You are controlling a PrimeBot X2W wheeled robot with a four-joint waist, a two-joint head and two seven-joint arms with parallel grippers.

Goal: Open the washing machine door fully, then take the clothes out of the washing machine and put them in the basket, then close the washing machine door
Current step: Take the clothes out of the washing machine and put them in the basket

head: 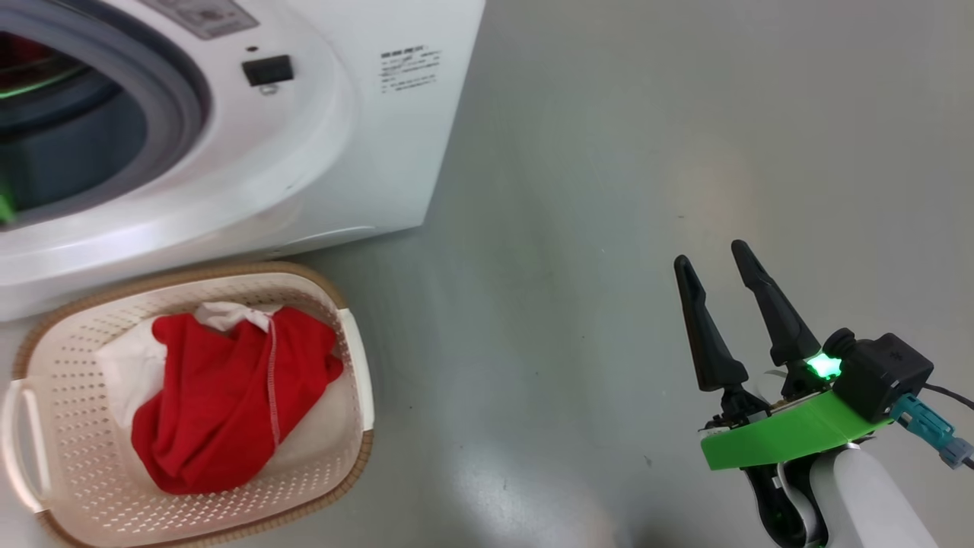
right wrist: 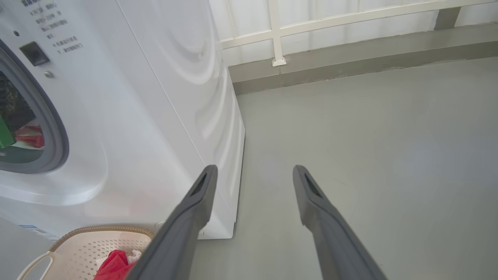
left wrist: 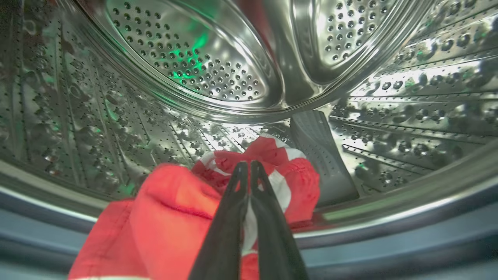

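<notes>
Drum (left wrist: 202,70): left jaws pinch clothes (left wrist: 171,217), long axis toward gasket (left wrist: 389,241); right jaws wide, empty.

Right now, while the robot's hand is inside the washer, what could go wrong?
The left gripper is shut on just a small fold of the red clothes, so they might slip free when pulled. The loose part draped over the drum lip could snag or drag there. The basket already holds a red garment, so this piece might spill over its edge.
</notes>
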